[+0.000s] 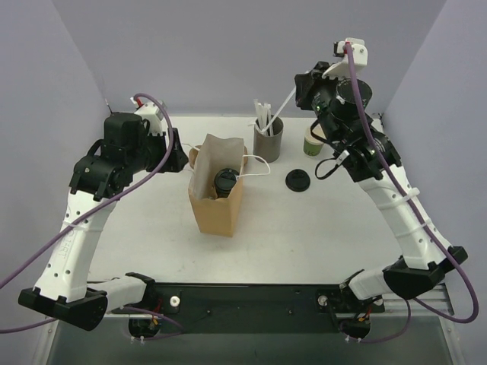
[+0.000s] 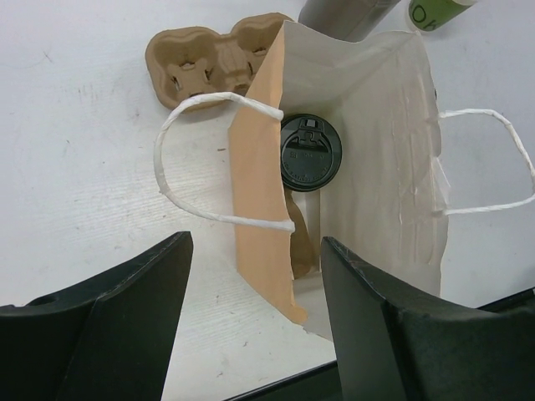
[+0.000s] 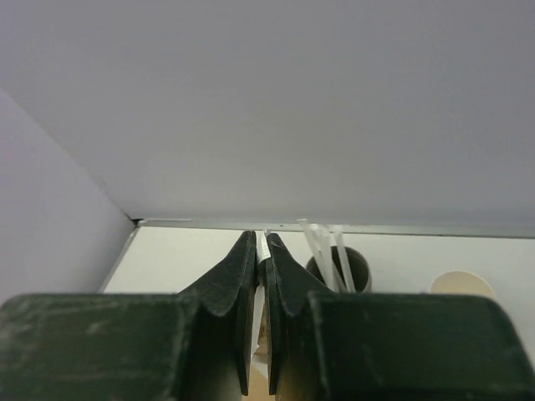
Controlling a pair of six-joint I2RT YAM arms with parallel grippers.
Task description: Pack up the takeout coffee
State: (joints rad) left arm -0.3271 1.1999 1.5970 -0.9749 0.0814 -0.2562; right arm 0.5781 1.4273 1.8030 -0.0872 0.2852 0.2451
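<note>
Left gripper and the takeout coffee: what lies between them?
Left wrist view: the brown side wall and white handle of the paper bag; the takeout coffee stands inside.

Ahead of left fingers (image 2: 125,317), bag (image 2: 376,150) hides takeout coffee (image 2: 310,152) body; black top alone shows. Pinched straw (image 3: 262,246) mostly buried between right fingers (image 3: 226,292).

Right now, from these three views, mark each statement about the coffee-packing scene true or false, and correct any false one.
1. The lidded coffee cup stands inside the paper bag. True.
2. The left jaws grip a bag handle. False: they stand open near the bag, holding nothing.
3. The right jaws are shut on a white straw. True.
4. The loose black lid sits on the open green cup. False: it lies on the table, apart from that cup.
5. The grey straw holder lies tipped over. False: it stands upright with straws in it.
</note>
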